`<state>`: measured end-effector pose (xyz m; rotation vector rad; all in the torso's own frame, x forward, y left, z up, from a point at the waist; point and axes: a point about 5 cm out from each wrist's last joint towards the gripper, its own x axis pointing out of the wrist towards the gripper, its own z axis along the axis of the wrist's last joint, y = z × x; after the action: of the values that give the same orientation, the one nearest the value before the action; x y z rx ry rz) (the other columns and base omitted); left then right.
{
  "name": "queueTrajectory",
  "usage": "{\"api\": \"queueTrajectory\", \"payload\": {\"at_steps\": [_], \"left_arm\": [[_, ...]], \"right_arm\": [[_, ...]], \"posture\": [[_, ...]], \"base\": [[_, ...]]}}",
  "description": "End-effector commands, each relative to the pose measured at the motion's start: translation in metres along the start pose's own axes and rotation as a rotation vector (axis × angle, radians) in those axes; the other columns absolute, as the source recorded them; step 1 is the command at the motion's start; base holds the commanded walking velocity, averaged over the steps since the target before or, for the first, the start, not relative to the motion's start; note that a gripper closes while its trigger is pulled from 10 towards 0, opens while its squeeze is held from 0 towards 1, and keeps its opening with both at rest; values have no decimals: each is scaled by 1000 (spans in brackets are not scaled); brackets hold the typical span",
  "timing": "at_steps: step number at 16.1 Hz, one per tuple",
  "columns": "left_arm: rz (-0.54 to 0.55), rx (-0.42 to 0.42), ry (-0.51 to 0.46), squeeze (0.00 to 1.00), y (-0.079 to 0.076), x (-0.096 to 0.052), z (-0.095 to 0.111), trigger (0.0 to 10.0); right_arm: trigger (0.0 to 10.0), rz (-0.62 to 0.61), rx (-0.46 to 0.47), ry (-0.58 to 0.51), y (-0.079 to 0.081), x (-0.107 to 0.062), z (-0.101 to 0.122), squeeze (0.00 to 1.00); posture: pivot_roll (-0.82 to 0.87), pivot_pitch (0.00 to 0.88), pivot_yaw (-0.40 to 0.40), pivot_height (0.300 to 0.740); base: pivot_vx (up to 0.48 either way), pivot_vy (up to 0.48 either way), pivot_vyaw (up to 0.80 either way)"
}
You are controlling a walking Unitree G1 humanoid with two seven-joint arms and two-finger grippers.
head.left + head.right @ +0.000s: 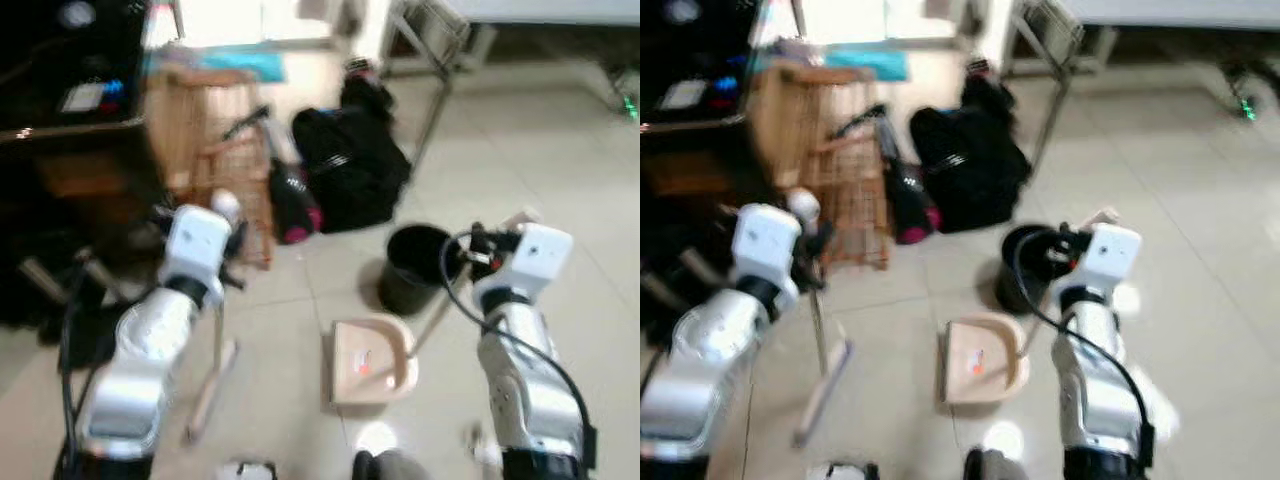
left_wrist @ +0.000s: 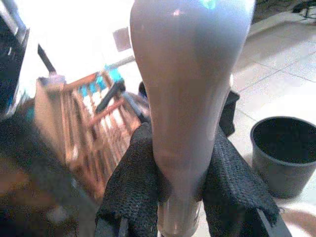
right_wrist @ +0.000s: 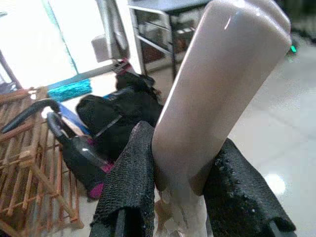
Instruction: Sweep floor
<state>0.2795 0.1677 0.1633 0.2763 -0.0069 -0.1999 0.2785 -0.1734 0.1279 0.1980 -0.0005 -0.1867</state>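
Left gripper (image 2: 180, 197) jaws clamp the broom handle (image 2: 190, 89); right gripper (image 3: 182, 192) jaws clamp the dustpan handle (image 3: 222, 84), keeping the dustpan (image 1: 368, 362) flat on the floor (image 1: 560, 170) to catch sweepings.

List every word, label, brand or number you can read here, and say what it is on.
None can be read.
Dustpan: a small red mark, too blurred to read.
Dark desk: a pale item on it, too blurred to show any text.

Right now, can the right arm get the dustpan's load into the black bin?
Probably yes. The right gripper is shut on the dustpan handle, and the black bin stands just beyond the dustpan, nothing between.
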Motion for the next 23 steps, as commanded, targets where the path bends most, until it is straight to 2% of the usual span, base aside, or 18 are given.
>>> {"api": "queueTrajectory", "payload": {"at_steps": [1, 4, 6, 8, 11, 13, 15, 17, 18, 23], "left_arm": [[-27, -12, -40, 0, -2, 4, 7, 10000], [-7, -76, -23, 0, -1, 2, -5, 10000], [5, -69, -7, 0, 2, -1, -9, 10000], [46, -35, 14, 0, 7, -14, -9, 10000], [64, -30, 15, 0, 10, -22, -10, 10000], [57, 5, 11, 0, 10, -22, -7, 10000], [36, -20, -13, 0, 7, -17, -2, 10000], [17, -3, -30, 0, 4, -12, 2, 10000], [24, -3, -44, 0, 6, -9, 5, 10000], [35, -41, -42, 0, 3, -5, 7, 10000]], "right_arm": [[10000, -19, 2, -39, -2, -7, 10, 0], [10000, -15, -31, -67, 0, -14, 22, 0], [10000, -21, -22, -69, 3, -11, 25, 0], [10000, -31, -9, -52, 6, -5, 27, 0], [10000, 10, -27, -36, 13, -2, 24, 0], [10000, 9, -31, -30, 13, -3, 24, 0], [10000, 11, -64, -48, 11, -5, 29, 0], [10000, -4, -58, -49, 7, -4, 30, 0], [10000, -13, -49, -41, 6, -4, 28, 0], [10000, -58, -32, -37, -4, -3, 28, 0]], "posture": [[139, 139, 27, 740], [109, 139, 7, 740], [121, 161, -16, 740], [175, 181, -60, 740], [199, 178, -71, 740], [189, 168, -55, 740], [158, 156, -44, 740], [164, 170, -48, 740], [157, 150, -48, 740], [159, 141, -36, 740]], "base": [[0, 0, -800], [0, 0, -800], [0, 0, -800], [0, 0, -800], [0, 0, -800], [0, 0, -800], [0, 0, -800], [0, 0, -800], [0, 0, -800], [0, 0, -800]]}}
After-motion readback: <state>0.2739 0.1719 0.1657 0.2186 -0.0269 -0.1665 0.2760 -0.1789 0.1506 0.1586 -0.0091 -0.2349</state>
